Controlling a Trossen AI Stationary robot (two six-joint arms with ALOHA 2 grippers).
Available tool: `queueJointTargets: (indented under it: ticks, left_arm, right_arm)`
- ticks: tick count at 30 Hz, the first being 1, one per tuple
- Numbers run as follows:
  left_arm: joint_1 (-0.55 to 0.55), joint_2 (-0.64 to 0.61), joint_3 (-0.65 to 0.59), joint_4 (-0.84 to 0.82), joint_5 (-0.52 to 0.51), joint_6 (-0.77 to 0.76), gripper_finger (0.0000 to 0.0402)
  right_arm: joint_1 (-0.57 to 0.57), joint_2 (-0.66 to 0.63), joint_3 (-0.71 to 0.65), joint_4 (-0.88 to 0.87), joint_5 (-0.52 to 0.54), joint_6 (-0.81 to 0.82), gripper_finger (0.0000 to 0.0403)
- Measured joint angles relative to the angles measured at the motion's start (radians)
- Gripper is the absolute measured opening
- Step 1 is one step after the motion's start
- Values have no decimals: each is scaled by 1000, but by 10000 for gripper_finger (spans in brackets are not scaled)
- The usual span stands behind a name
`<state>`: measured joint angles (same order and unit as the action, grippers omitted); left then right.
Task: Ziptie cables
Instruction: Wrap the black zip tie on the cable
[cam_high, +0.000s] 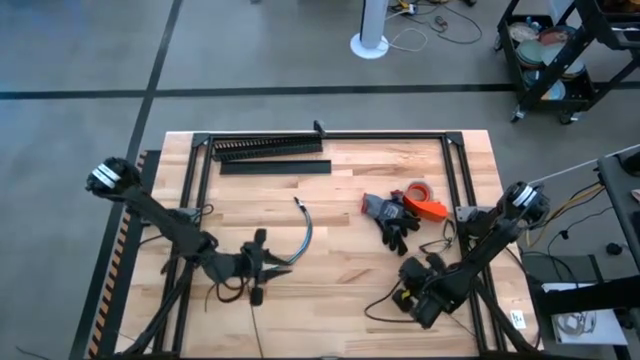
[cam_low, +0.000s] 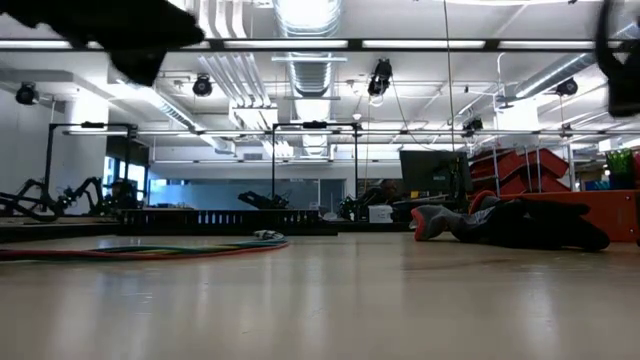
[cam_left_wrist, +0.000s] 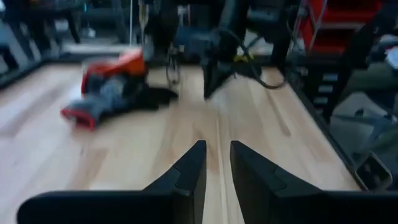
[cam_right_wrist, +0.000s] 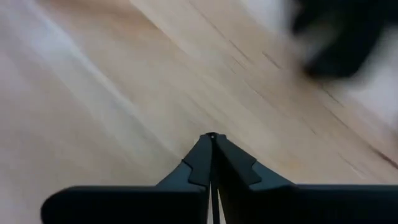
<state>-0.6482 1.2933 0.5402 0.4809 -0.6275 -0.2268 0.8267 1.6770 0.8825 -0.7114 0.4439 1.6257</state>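
My left gripper (cam_high: 272, 266) hangs low over the near left part of the wooden table (cam_high: 340, 220), its two fingers (cam_left_wrist: 189, 171) parted by a narrow gap with nothing between them. Just ahead of it, a little toward the far side, lies the cables (cam_high: 304, 232) bundle, a curved bunch of red, green and blue strands with a dark end, lying flat and apart from my fingertips. I cannot make out any zipties for certain. Farther beyond the cables, along the table's far edge, sit the long black comb-toothed duct (cam_high: 266, 147) and a flat black strip (cam_high: 275, 167) just beside it. Off to the right of my left gripper, near the table's middle, a pair of grey and black gloves (cam_high: 392, 217) lies next to an orange tool (cam_high: 428, 209) and a red tape roll (cam_high: 419, 189). My right gripper (cam_high: 408, 272) is at the near right corner, near the gloves, fingers pressed together tip to tip and holding nothing; its wrist view shows bare wood ahead and a dark blurred shape at the upper right. No brand, label or writing is readable on anything here.
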Motion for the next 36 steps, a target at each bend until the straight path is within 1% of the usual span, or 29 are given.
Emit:
queueJointTargets:
  ticks: [2,4,6,10,12,14,17,20,22,24,26,28,31,33,36]
  left_arm:
    - [27,41,2,76,41,38,59]
    - [59,104,5,153,73,36,62]
    - [86,165,6,212,72,31,68]
    - [128,309,20,338,73,4,92]
    - [142,379,38,403,96,1,109]
    - [148,438,57,453,96,1,129]
    - [154,509,108,497,97,11,160]
    - [160,551,162,513,95,11,188]
    - [165,571,193,515,86,9,201]
    - [170,593,228,516,43,11,209]
    - [173,613,264,523,10,53,212]
    - [185,641,308,532,16,109,211]
    - [203,672,338,524,62,115,203]
    - [211,682,333,526,68,94,195]
    - [224,686,304,597,64,75,182]
  right_arm:
    - [-20,-4,38,10,51,-45,0]
    - [-42,-1,63,-3,90,-107,0]
    - [-71,0,98,20,133,-179,1]
    - [-124,-2,145,98,260,-351,1]
    - [-144,-2,167,185,314,-454,1]
    - [-162,-3,175,283,378,-566,1]
    - [-189,-3,170,489,469,-750,1]
    - [-216,-4,146,713,522,-949,0]
    - [-234,-4,126,836,535,-1070,0]
    - [-253,8,114,938,543,-1149,0]
    - [-266,29,109,990,544,-1228,0]
    - [-277,63,110,1067,508,-1298,0]
    - [-278,94,110,1147,467,-1350,0]
    - [-272,95,110,1149,473,-1354,0]
    - [-269,94,110,1150,483,-1353,0]
